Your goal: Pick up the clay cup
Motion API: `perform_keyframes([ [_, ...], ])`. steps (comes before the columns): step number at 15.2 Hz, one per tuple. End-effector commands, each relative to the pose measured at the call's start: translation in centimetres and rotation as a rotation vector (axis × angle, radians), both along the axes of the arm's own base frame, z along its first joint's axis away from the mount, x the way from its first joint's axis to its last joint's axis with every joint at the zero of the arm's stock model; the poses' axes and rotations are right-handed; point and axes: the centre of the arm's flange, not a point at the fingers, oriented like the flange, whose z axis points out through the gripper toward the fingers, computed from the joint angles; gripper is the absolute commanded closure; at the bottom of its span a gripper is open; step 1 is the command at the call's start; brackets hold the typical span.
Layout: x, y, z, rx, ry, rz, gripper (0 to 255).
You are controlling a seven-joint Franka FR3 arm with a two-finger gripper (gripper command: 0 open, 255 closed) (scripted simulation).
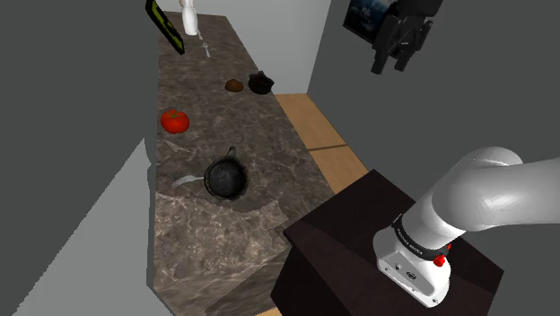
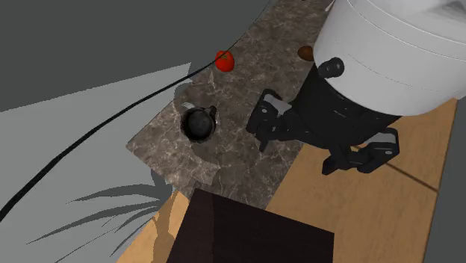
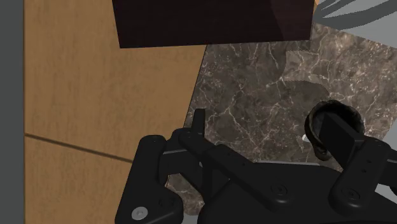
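Evidently not yet approaching, the end effector (image 1: 388, 65) hangs high, fingers wide apart and empty; the dark clay cup (image 1: 260, 83) sits well below it on the worktop (image 1: 202, 260).

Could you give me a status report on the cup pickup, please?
End effector open, raised well clear. Dark round handled cup upright on brown marble counter, untouched. Nothing in the way.

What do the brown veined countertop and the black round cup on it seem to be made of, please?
The brown veined countertop looks like marble or similar stone: pale veins cross it. The black round cup looks matte, perhaps dark clay or cast metal; its plain surface leaves that open.
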Motion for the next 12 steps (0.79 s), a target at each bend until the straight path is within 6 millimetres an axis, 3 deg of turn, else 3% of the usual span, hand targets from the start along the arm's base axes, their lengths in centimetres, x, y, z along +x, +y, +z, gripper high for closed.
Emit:
perform_keyframes([
  [1, 0.0, 0.0, 0.0, 0.000, 0.000, 0.000, 0],
  [12, 3.7, 5.6, -12.1, 0.053, -0.084, 0.028, 0],
])
